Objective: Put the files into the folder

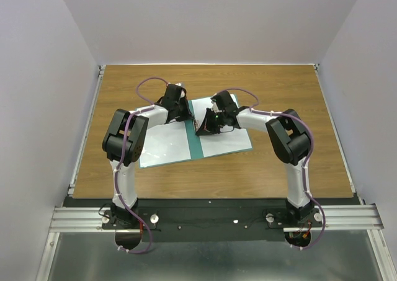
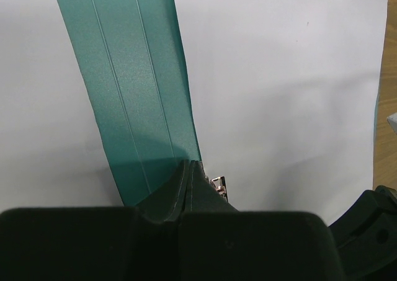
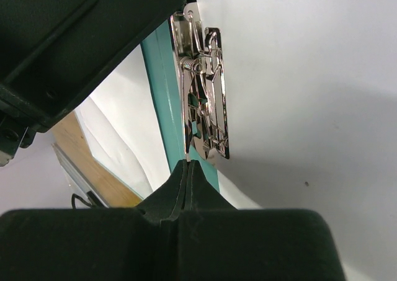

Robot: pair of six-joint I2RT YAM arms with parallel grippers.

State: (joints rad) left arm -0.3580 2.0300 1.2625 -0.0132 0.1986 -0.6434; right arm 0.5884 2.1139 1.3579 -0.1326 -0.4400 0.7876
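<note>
**Top view.** The folder (image 1: 195, 142) lies opened flat on the wooden table (image 1: 279, 89), its teal spine running roughly front to back between the two arms. The files (image 1: 164, 146) are two white sheets, one on each side of the spine, each covering most of a folder half. The left hand (image 1: 184, 115) and the right hand (image 1: 205, 126) meet over the middle of the spine, near one another.

**Left wrist view.** The left hand (image 2: 189, 165) has its two fingers pressed together with nothing between them. Their joined tip sits over the teal band of the folder (image 2: 130, 76), just beside the metal clip (image 2: 218, 185). A white sheet of the files (image 2: 279, 95) borders the band on either side. A strip of the table (image 2: 391, 76) shows at the right edge. Whether the fingertips touch the folder cannot be told.

**Right wrist view.** The right hand (image 3: 188, 165) is likewise closed tight and empty. Its tip stands at the near end of the metal clip (image 3: 201, 95), which lies along the spine of the folder (image 3: 162, 107) and onto a sheet of the files (image 3: 298, 76). Contact between tip and clip cannot be told. The dark body of the left arm fills the upper left corner, with the table (image 3: 77, 146) below it.
</note>
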